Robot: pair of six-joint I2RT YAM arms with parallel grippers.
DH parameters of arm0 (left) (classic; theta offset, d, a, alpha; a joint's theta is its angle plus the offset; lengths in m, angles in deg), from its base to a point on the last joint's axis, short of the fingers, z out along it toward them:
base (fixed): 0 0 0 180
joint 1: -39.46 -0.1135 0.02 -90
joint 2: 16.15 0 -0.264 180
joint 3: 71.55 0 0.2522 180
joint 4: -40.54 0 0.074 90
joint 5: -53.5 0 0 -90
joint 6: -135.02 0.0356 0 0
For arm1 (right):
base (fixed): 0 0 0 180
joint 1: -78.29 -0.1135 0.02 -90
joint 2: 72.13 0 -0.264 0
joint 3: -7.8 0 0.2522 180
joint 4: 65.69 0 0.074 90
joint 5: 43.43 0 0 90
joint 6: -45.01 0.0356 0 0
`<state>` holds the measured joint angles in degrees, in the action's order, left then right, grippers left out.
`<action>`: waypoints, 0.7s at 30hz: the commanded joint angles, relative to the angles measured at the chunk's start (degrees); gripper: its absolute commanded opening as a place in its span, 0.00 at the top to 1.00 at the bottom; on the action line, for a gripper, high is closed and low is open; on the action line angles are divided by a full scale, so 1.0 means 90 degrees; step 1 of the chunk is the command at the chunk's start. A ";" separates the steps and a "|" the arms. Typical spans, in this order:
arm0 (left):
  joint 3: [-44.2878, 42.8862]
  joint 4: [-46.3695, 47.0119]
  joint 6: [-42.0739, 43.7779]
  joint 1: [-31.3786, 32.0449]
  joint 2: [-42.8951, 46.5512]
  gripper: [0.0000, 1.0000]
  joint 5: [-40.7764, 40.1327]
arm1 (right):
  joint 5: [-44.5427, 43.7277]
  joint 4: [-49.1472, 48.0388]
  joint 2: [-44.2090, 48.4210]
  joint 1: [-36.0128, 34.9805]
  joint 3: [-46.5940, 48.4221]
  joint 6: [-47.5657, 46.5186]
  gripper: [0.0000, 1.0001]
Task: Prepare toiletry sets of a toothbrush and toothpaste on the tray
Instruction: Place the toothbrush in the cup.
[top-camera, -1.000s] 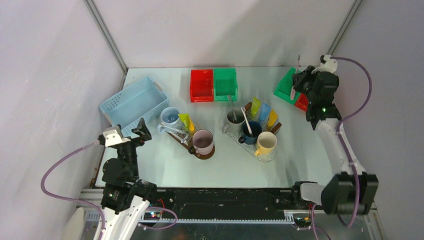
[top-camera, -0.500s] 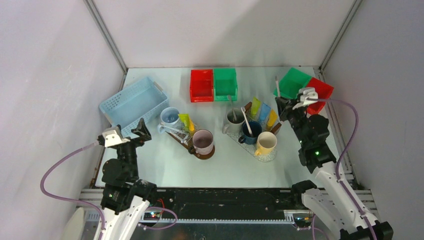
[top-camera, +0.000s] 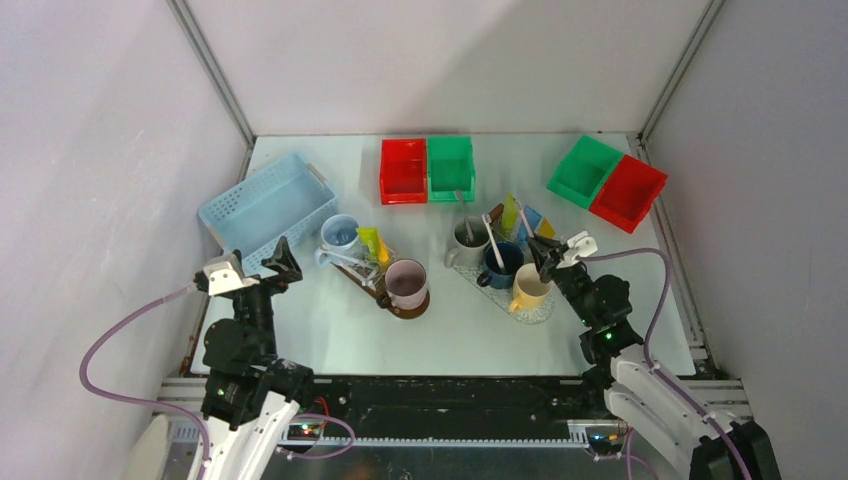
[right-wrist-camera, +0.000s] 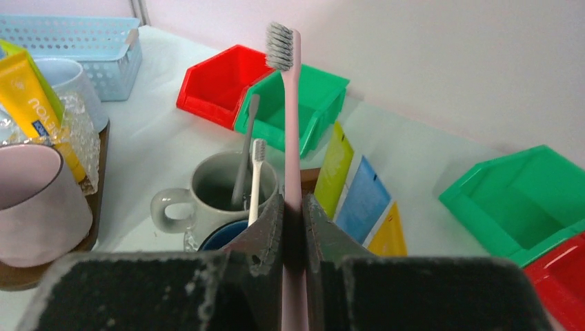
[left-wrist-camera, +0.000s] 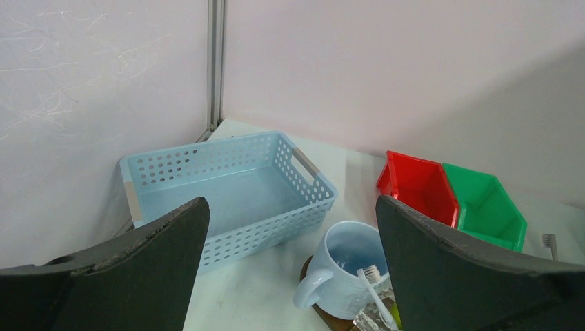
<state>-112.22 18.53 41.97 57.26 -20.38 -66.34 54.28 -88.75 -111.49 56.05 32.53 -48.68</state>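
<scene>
The right jaws are closed on the handle of a slim pale pink toothbrush [right-wrist-camera: 292,124], held upright with its grey bristles on top. In the top view it hangs over the right-hand clear textured tray [top-camera: 545,312], just right of a dark blue ceramic mug [top-camera: 500,265] and just beyond a yellow ceramic mug [top-camera: 530,287]. Further back on that tray a grey ceramic mug [right-wrist-camera: 221,189] holds a grey toothbrush [right-wrist-camera: 245,152], and the dark blue mug a white toothbrush [right-wrist-camera: 256,176]. To its right three flat soft tubes lie side by side: lime green [right-wrist-camera: 333,169], light blue [right-wrist-camera: 362,200] and yellow [right-wrist-camera: 388,238]. The left jaws stand wide open and hold nothing, raised above the desk [top-camera: 330,330] near its left edge. They face a light blue perforated plastic basket [left-wrist-camera: 221,193] and a light blue ceramic mug [left-wrist-camera: 348,265] with a white-bristled toothbrush [left-wrist-camera: 372,283] beside it. A yellow tube [right-wrist-camera: 34,110] stands by a pink mug [top-camera: 406,282] on the left.
</scene>
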 commanded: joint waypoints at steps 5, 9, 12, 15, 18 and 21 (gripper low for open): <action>0.0041 0.0065 -0.0071 -0.0051 0.0004 0.02 -0.0076 | 0.0103 -0.2117 -0.0796 -0.0143 -0.0586 0.0009 1.00; 0.0051 0.0077 -0.0065 -0.0049 0.0000 0.02 -0.0068 | 0.0080 -0.2456 -0.1122 -0.0170 -0.0724 0.0012 1.00; 0.0051 0.0077 -0.0062 -0.0046 -0.0007 0.02 -0.0072 | 0.0077 -0.2514 -0.1232 -0.0183 -0.0790 -0.0007 1.00; 0.0060 0.0075 -0.0062 -0.0053 -0.0011 0.02 -0.0076 | 0.0088 -0.2465 -0.1277 -0.0185 -0.0848 -0.0072 0.98; 0.0061 0.0082 -0.0052 -0.0054 -0.0022 0.02 -0.0077 | 0.0116 -0.2442 -0.1264 -0.0186 -0.0869 -0.0120 0.96; 0.0066 0.0079 -0.0052 -0.0052 -0.0034 0.02 -0.0073 | 0.0131 -0.2393 -0.1254 -0.0184 -0.0845 -0.0165 0.94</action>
<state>-112.22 18.55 41.97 57.26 -20.38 -66.34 55.33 -106.86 -122.81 54.74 24.72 -48.70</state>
